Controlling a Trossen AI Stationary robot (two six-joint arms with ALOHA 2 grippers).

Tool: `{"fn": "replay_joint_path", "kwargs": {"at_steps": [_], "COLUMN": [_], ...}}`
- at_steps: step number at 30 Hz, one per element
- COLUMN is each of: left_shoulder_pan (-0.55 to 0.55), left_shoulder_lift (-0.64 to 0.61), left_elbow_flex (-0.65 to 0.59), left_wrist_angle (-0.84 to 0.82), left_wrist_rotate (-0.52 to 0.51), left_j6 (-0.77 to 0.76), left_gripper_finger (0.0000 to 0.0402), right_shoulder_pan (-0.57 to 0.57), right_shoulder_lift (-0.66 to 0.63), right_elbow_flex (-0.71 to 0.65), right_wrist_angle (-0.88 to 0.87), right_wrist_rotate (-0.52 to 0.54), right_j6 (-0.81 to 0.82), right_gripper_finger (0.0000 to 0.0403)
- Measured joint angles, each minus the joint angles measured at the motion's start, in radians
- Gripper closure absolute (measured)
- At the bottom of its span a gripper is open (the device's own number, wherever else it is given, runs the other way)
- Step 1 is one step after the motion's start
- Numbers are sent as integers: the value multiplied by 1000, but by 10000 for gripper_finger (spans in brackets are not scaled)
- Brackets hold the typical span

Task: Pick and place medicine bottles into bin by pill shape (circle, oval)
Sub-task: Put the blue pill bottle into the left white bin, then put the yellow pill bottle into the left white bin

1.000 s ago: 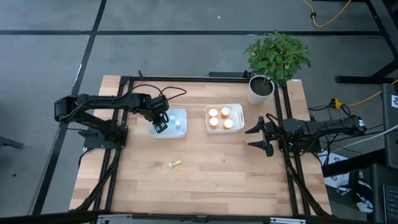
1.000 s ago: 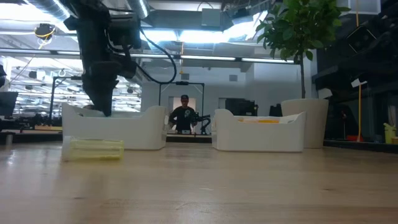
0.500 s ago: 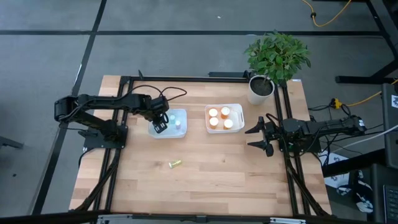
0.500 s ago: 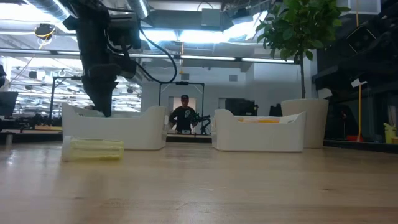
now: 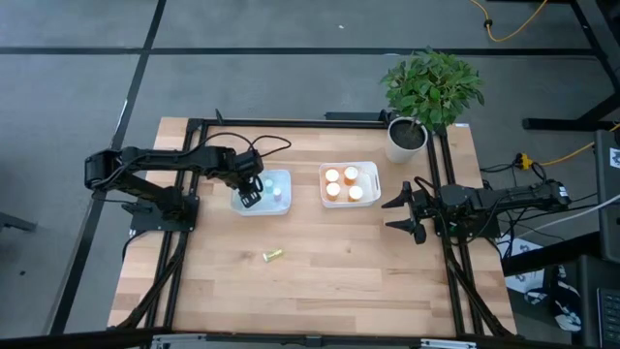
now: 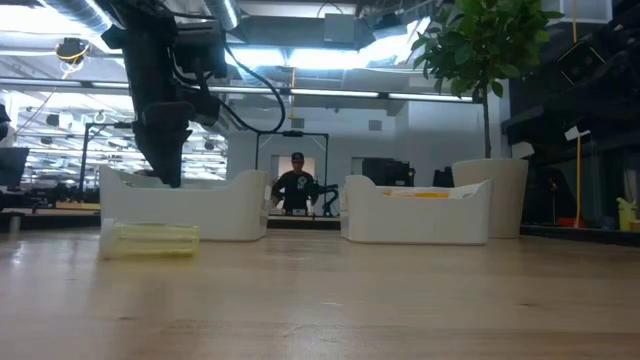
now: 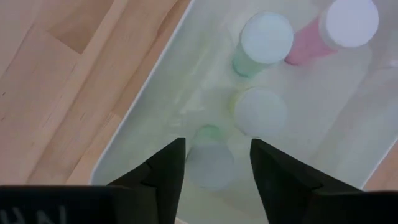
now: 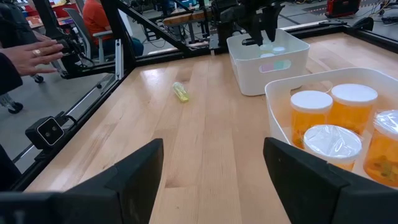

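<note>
My left gripper points down into the left white bin and is open. Its fingers stand on either side of a green medicine bottle that stands upright on the bin floor. Three more small bottles stand there: green, pink and pale yellow. Several orange bottles stand in the right bin. A yellow bottle lies on its side on the table. My right gripper waits open at the table's right edge.
A potted plant stands at the far right corner. Bare wooden table lies around the fallen yellow bottle and toward the near edge. A person shows in the room behind, and a hand beyond the table's edge.
</note>
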Motion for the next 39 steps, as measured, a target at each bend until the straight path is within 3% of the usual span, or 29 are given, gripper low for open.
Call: {"fn": "replay_joint_path", "kwargs": {"at_steps": [10,20,27,35,39], "left_shoulder_pan": [-6,-51,-227,-490,-599], "left_shoulder_lift": [-39,-110,-113,-111,-72], "left_elbow_flex": [1,82,129,241,270], "left_wrist_angle": [25,-16,-12,43,65], "left_wrist_rotate": [-3,-63,-69,-297,-360], "left_j6": [1,21,-11,-126,-211], "left_gripper_finger": [219,219,219,221,224], "right_shoulder_pan": [0,0,0,0,0], "right_shoulder_lift": [0,0,0,0,0], "right_elbow_flex": [0,0,0,0,0], "right_wrist_angle": [0,0,0,0,0], "right_wrist_rotate": [0,0,0,0,0], "right_j6": [0,0,0,0,0], "right_gripper_finger": [124,124,124,124,124]}}
